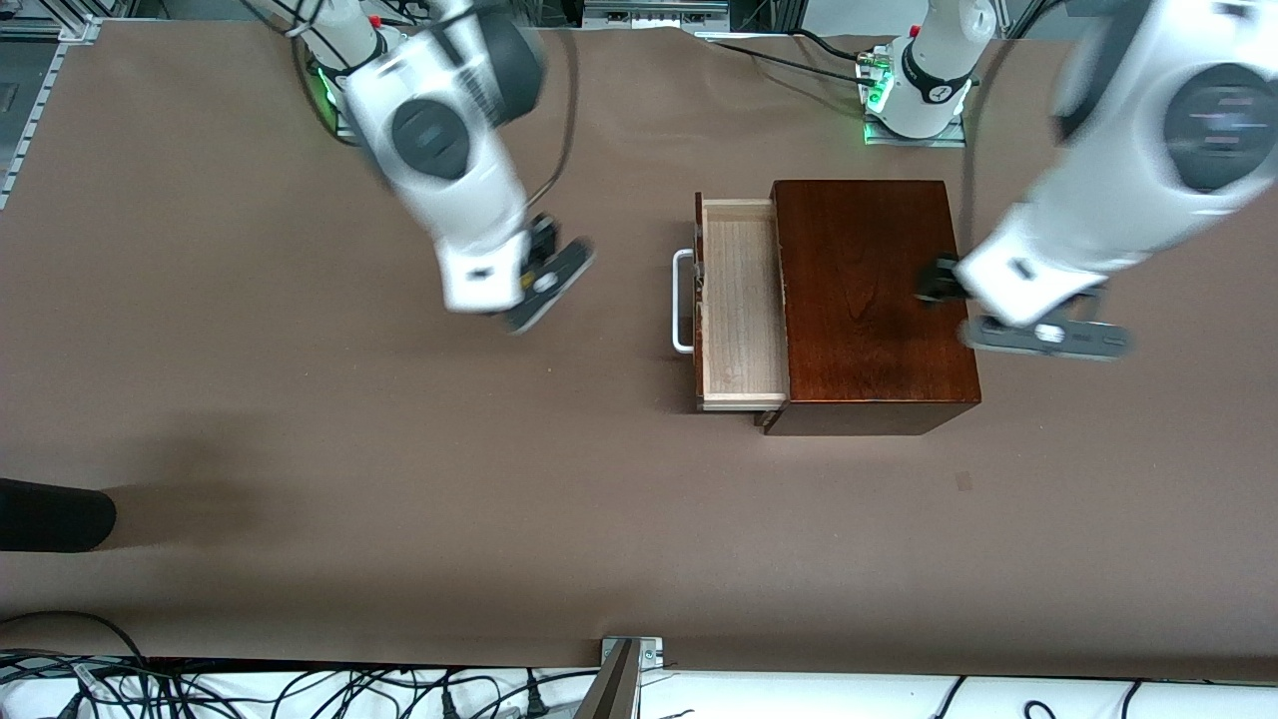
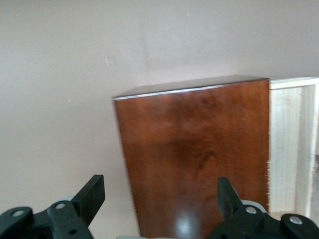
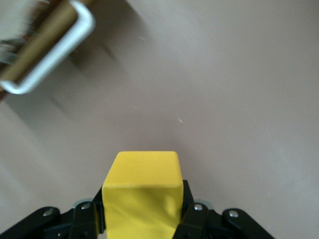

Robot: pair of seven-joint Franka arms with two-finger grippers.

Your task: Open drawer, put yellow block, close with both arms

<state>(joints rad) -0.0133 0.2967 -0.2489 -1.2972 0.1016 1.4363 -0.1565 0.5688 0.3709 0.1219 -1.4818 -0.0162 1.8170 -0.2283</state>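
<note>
Two grippers up in the air, both over table or box. Right gripper is clamped on the yellow block, fingers tight against its two sides; it hangs over bare table left of centre in the front view, beside the drawer's handle end. Left gripper is spread wide, nothing between the fingers, hovering over the edge of the wooden box at the left arm's end.

Block is not visible in the front view; the right arm's wrist covers it. Right gripper's fingertips are also hidden there.

Drawer is pulled partly out of the box toward the right arm's end, centre of the front view, pale wood inside, white handle on its front. Block looks bright yellow, cube-shaped, clean edges.
</note>
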